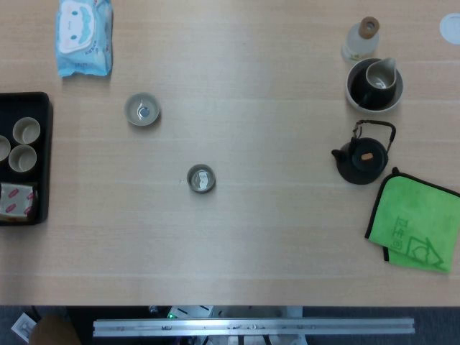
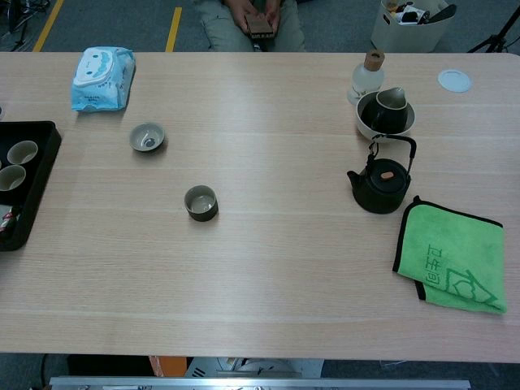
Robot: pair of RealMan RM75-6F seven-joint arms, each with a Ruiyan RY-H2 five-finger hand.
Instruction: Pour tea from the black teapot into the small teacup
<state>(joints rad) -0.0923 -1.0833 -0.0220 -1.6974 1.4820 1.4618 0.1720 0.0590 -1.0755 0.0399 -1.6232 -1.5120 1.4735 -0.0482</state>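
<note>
Hands: neither in view, state unknowable; your right side lies nearer the black teapot (image 1: 361, 159), small teacup (image 1: 201, 178) leftward.

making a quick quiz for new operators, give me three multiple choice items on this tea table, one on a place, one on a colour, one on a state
1. Where does the black teapot stand?
A. in the black tray
B. beside the green cloth
C. on the wipes pack

2. What colour is the cloth?
A. green
B. red
C. white

3. How does the small teacup stand?
A. tipped over
B. upright, apart from the teapot
C. stacked on another cup

Answers:
1 B, the cloth lies just right of the teapot.
2 A, green with a dark edge.
3 B, its mouth faces up and bare table lies between it and the teapot.
</note>
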